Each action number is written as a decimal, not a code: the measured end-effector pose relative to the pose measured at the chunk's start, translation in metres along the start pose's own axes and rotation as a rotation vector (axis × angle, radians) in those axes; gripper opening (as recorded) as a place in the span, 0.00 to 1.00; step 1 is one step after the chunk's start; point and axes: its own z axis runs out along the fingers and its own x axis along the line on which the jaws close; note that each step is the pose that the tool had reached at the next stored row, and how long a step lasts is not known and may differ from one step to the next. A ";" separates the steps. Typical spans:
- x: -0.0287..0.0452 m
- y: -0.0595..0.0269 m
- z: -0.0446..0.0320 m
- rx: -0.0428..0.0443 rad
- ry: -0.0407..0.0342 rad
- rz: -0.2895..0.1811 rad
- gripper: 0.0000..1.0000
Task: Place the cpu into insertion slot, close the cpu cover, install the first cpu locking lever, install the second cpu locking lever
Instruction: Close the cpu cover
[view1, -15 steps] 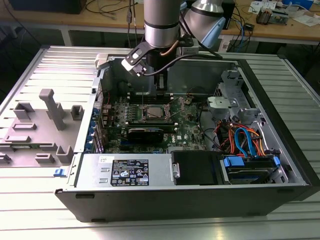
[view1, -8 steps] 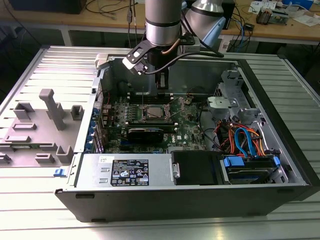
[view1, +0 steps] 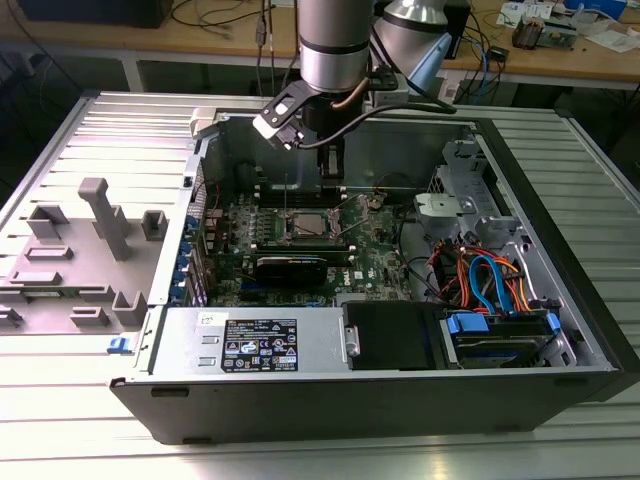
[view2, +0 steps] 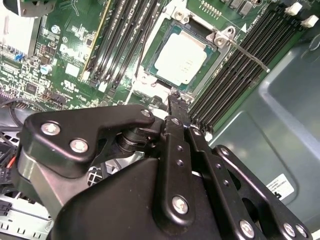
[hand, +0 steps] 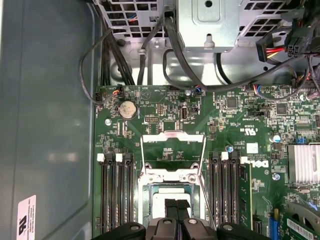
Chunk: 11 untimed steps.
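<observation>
Gripper (view2: 176, 100) pinched closed on nothing, hovering just over the insertion slot (view2: 150, 80) edge on the exterior view's left of the case, cpu (view2: 185, 57) seated inside, cpu cover (hand: 172, 134) flipped open.

Matt silver-grey metal cpu (view2: 182, 59)

Black graphics card (view1: 290, 267) on green motherboard (view1: 372, 262); blue cables (view1: 490, 285) toward exterior view's right; coin battery (hand: 127, 109).
</observation>
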 end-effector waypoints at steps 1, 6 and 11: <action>0.0000 0.0011 0.0000 0.0000 0.0000 0.000 0.11; 0.0000 0.0044 0.0002 0.0000 0.0000 0.000 0.11; 0.0000 0.0083 0.0004 0.0001 0.0000 0.000 0.11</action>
